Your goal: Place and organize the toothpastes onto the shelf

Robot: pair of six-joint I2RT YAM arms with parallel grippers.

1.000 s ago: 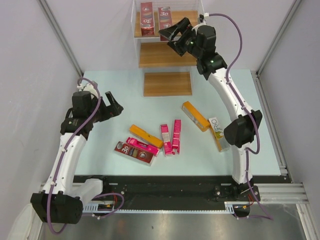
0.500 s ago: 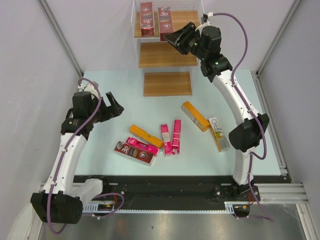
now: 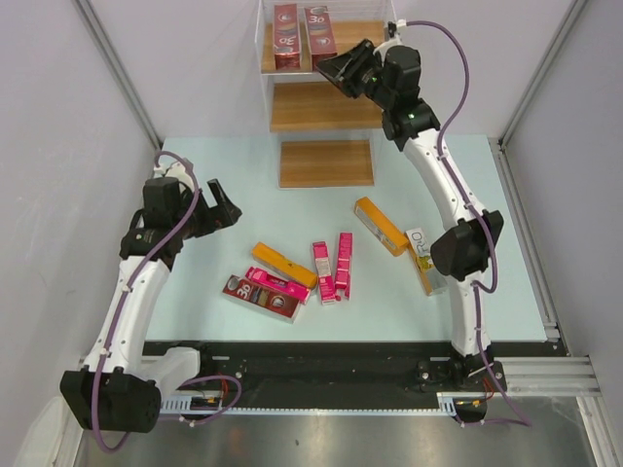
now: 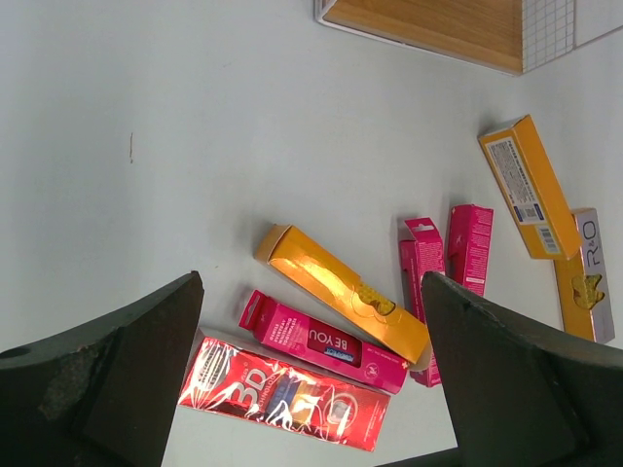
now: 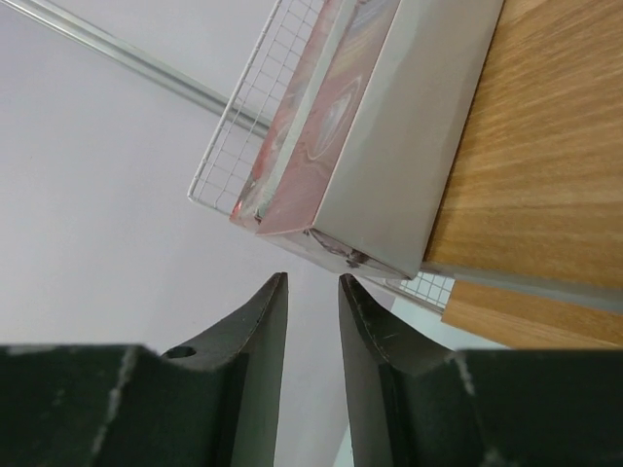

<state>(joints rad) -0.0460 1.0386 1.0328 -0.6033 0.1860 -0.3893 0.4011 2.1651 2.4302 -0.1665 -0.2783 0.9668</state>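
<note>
The shelf (image 3: 326, 163) stands at the table's back, and two dark red toothpastes (image 3: 285, 36) (image 3: 319, 34) stand side by side on its top board. My right gripper (image 3: 331, 66) is up at that tier, its narrow, empty jaws just short of the right carton's end (image 5: 389, 126), beside the wooden board (image 5: 545, 175). Between those jaws (image 5: 311, 277) a slim gap shows. My left gripper (image 3: 229, 207) hovers wide open over the table's left side. Below it (image 4: 311, 282) lie an orange carton (image 4: 341, 292), a pink one (image 4: 326, 341) and a red "3D" one (image 4: 282, 394).
Two more pink cartons (image 3: 322, 271) (image 3: 344, 265) lie mid-table. An orange carton (image 3: 381, 226) and an orange-and-white one (image 3: 425, 261) lie to the right, the latter partly under the right arm's elbow. The shelf's lowest board (image 4: 428, 19) is bare. Grey walls flank the table.
The right gripper's jaws have narrowed from wide open to a slim gap, and it has shifted slightly up and left along the top tier. The left arm has not moved.
</note>
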